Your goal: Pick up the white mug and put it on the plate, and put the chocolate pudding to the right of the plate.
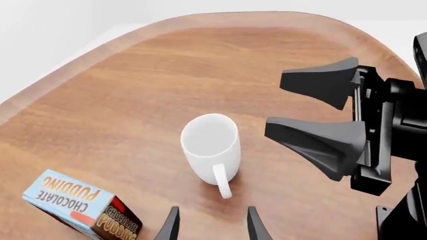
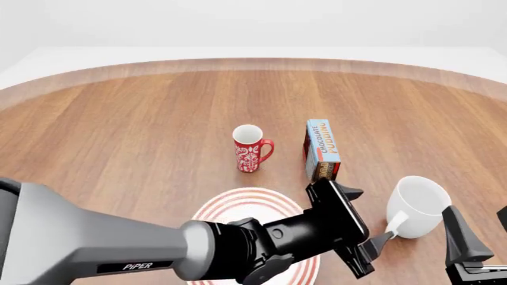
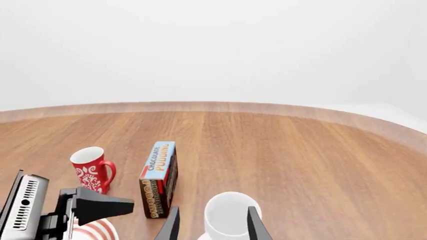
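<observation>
The white mug (image 2: 416, 205) stands upright on the table at the front right, its handle toward the arms. My left gripper (image 2: 363, 218) is open beside the handle, and the left wrist view has the mug (image 1: 210, 142) just beyond its fingertips (image 1: 172, 225). Just right of the mug, my right gripper (image 2: 481, 228) is also open and holds nothing. The chocolate pudding (image 2: 322, 148) lies behind the mug, blue face up. The plate (image 2: 237, 202) sits at front centre, partly hidden under my left arm.
A red mug with a white floral pattern (image 2: 250, 148) stands behind the plate, left of the pudding. The round wooden table's far edge (image 2: 253, 62) curves across the back. The right gripper (image 1: 320, 117) shows open in the left wrist view, apart from the mug.
</observation>
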Robot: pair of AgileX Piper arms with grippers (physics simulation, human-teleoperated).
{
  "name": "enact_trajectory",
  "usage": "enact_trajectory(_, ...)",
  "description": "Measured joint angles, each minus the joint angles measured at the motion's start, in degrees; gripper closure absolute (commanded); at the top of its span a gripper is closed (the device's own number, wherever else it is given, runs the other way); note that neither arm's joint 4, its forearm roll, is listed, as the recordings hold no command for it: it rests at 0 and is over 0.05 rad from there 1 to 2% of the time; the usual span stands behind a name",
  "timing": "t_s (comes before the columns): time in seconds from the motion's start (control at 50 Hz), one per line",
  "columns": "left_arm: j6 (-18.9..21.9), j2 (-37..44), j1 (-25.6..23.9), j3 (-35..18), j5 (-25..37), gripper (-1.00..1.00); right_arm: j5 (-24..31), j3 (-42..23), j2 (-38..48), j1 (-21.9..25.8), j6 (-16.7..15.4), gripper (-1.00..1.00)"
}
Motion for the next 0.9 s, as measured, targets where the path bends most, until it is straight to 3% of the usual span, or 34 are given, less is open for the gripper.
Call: enact_trajectory(0.9,-0.8,6.2,0.8,-7.9,2.6,-1.00,-2.3,0.1,2.1,0.1,-0.1,-1.00)
